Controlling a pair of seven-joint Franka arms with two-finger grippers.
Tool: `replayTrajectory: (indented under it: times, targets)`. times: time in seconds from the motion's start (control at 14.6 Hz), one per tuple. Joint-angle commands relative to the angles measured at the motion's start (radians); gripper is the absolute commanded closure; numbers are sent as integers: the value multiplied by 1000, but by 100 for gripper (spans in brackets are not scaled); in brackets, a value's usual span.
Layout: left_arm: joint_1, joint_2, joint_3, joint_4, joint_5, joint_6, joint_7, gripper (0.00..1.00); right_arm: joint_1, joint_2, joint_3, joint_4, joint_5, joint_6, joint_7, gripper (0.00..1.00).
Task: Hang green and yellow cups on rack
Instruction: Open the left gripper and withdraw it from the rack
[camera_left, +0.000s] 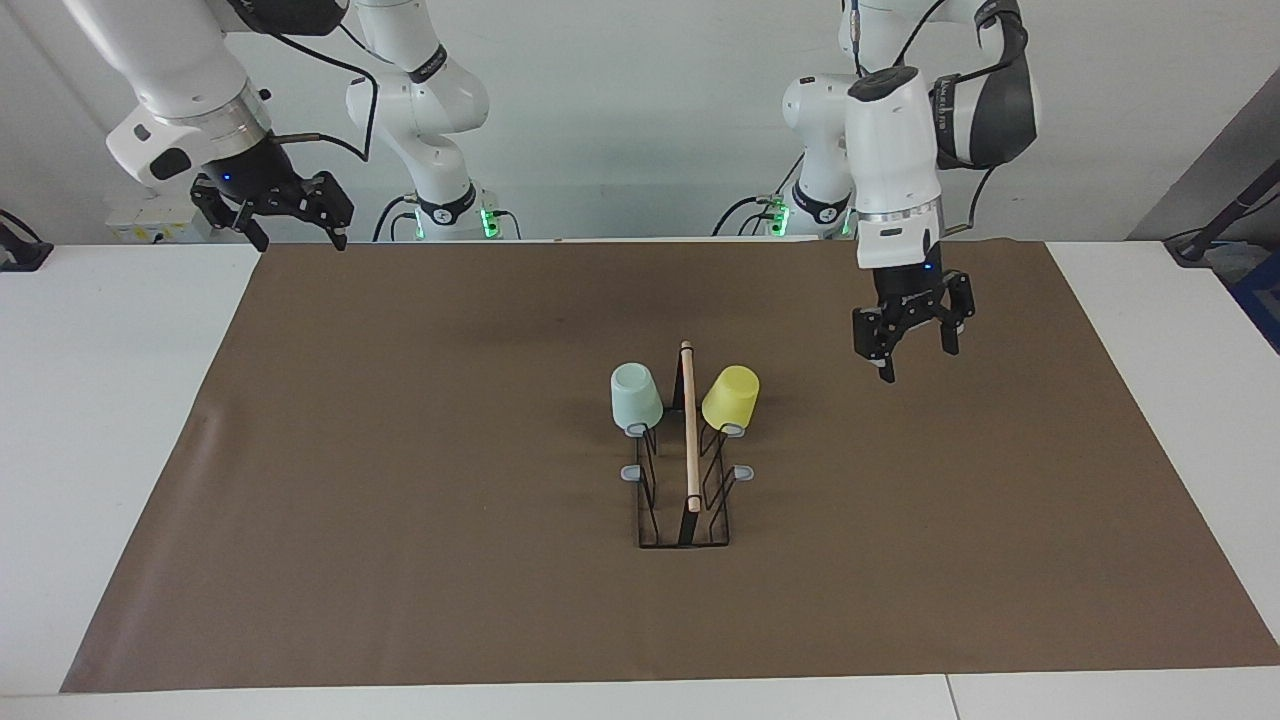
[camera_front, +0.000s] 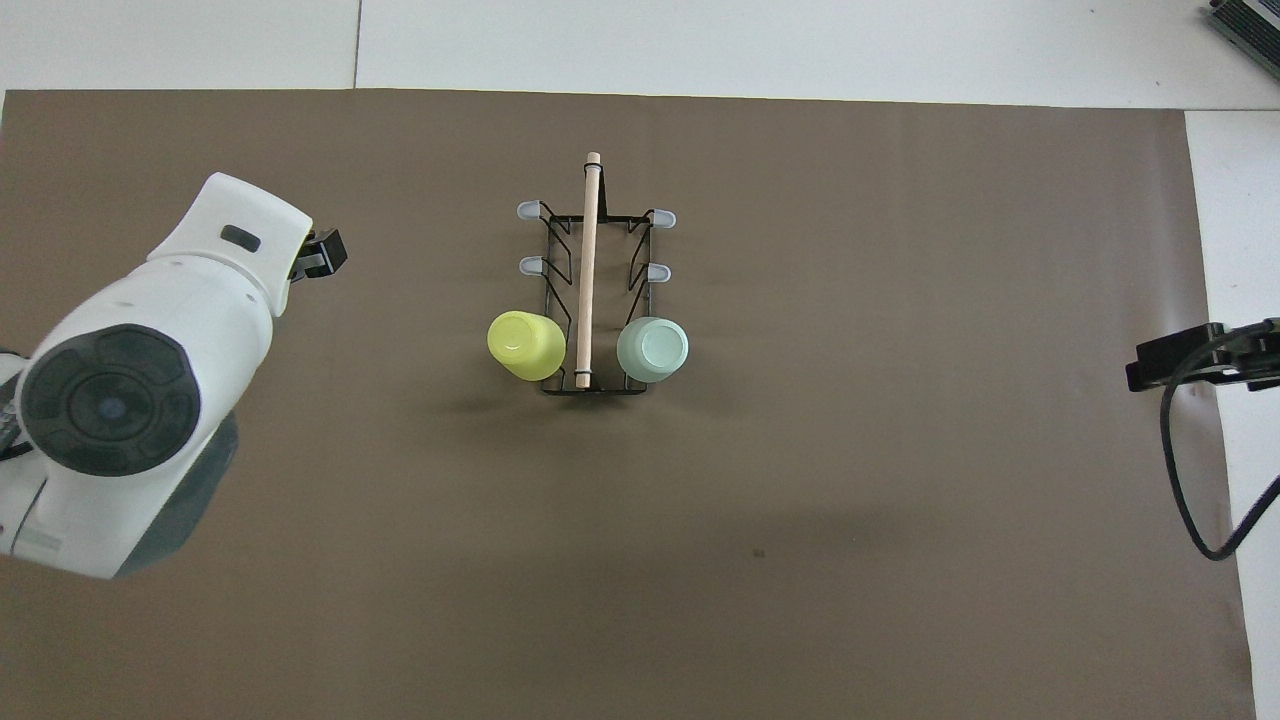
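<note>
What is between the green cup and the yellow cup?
The rack's wooden dowel runs between the green cup and yellow cup, clearest in the overhead view.

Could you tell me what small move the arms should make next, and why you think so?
Probably just lift the left gripper clear to a resting pose. The yellow cup and the green cup both sit upside down on prongs of the rack, and both grippers are open and empty; the right gripper waits at its own end of the table.

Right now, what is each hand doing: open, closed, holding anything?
Left hand: open, empty, raised over the brown mat toward its own end.
Right hand: open, empty, raised at the mat's edge, waiting.
</note>
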Motion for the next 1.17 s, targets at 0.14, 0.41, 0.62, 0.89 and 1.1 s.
replayTrajectory:
  times: [0.14,0.41,0.62,0.89,1.1]
  targets:
    - [-7,-50,95,10,-243,-90,405,0,-6,16,15,-2,-44,11,-35,0]
    - [2,-42,155,144,-387,-285,649,0,-6,4,15,-26,-38,11,-3,0]
    - [43,-18,158,246,-447,-400,748,0,-15,-4,15,-47,7,41,1,0]
    - [39,42,188,424,-446,-606,825,0,-10,-2,15,-46,7,54,-5,0]
    - [36,48,183,458,-441,-694,823,0,-9,-2,15,-41,5,42,-6,0]
